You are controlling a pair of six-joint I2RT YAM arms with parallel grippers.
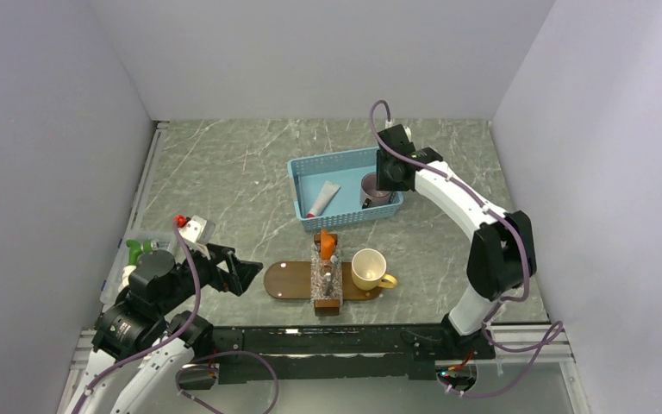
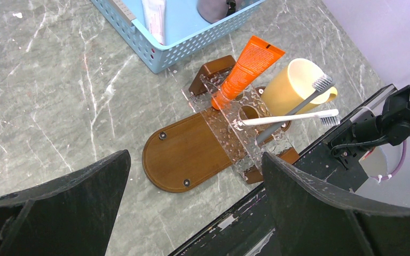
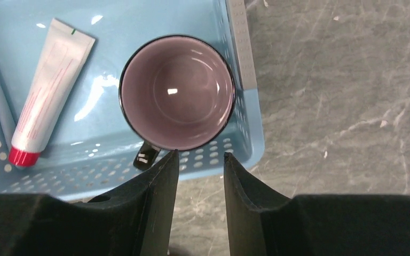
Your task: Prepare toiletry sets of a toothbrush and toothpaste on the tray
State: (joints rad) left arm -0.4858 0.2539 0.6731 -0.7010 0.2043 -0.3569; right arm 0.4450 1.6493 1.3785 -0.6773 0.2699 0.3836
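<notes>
1. Toothpaste – the bright-orange flattened soft tube (image 2: 247, 68) stands cap-down in a clear dimpled holder (image 2: 244, 140) and leans toward the basket.
2. The flat dark-brown wooden oval tray (image 2: 184, 154) lies on the grey marbled table (image 1: 224, 185), near its front edge. The holder crosses the tray's middle.
3. A white toothbrush (image 2: 285, 117) and a grey-handled toothbrush (image 2: 298, 103) rest at the holder, heads by a pale-yellow ceramic mug (image 2: 292, 85). The mug stands on the tray's right end, just beside the holder.
4. The light-blue plastic mesh basket (image 1: 303, 194) sits behind the tray. It holds a white tube with a red cap (image 3: 48, 85) and a dark mug with a lilac inside (image 3: 177, 92).
5. Left claw (image 1: 248, 274) – spread wide, gripping nothing, poised just left of the tray.
6. Right claw (image 3: 200, 156) – fingers parted by a narrow gap with nothing between them, hanging over the basket's wall beside the dark mug.
</notes>
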